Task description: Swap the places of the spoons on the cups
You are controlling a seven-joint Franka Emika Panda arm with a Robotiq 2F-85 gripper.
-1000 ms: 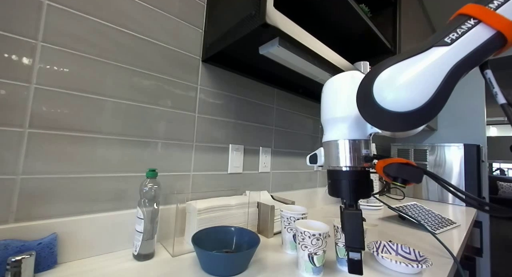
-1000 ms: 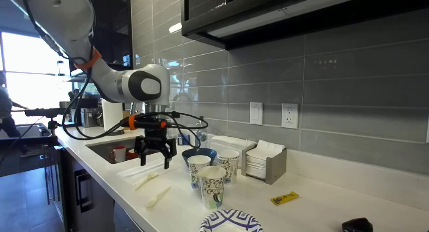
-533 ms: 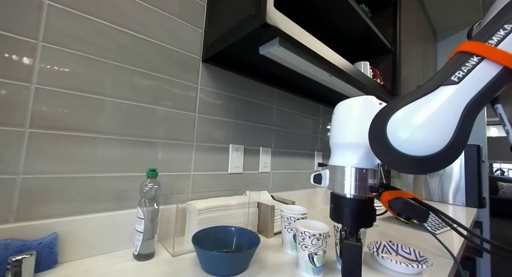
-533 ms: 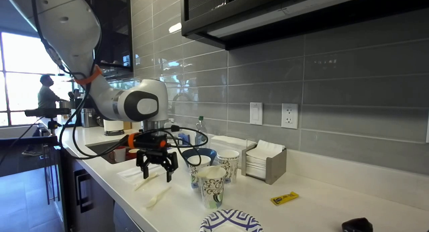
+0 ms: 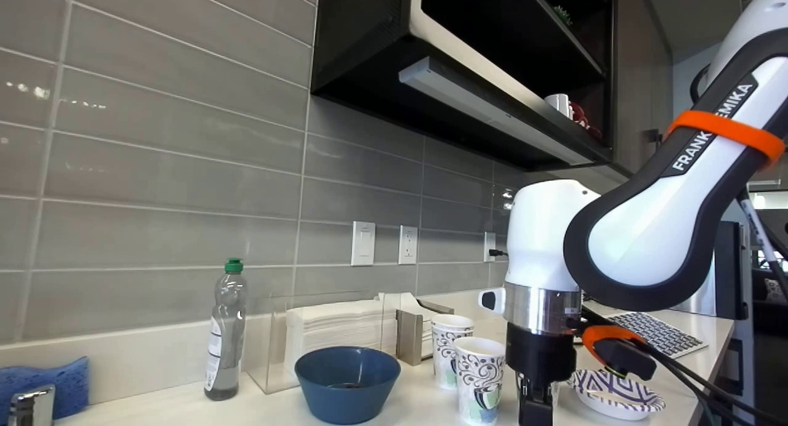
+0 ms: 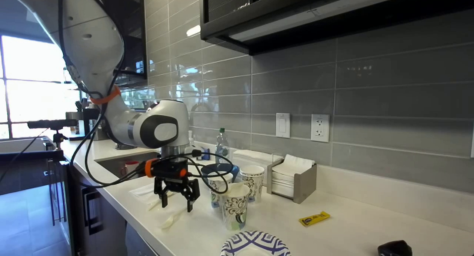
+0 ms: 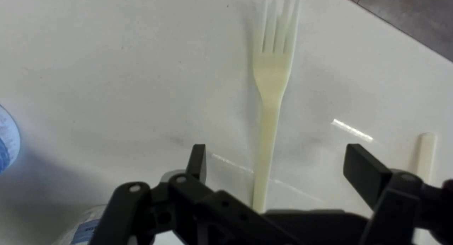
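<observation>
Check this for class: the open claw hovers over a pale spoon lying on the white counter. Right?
Not a spoon: the wrist view shows a pale fork lying on the white counter, and the open claw hovers over it.

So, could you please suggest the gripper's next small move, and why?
If the fork is the target, I'd probably ease the open gripper slightly down: in the wrist view the fork's handle lies between its tips, touching neither, and in an exterior view they appear to hang above the counter.

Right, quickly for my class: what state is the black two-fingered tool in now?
Tool: open, holding nothing; the pale, four-tined plastic fork lies ungripped.
</observation>
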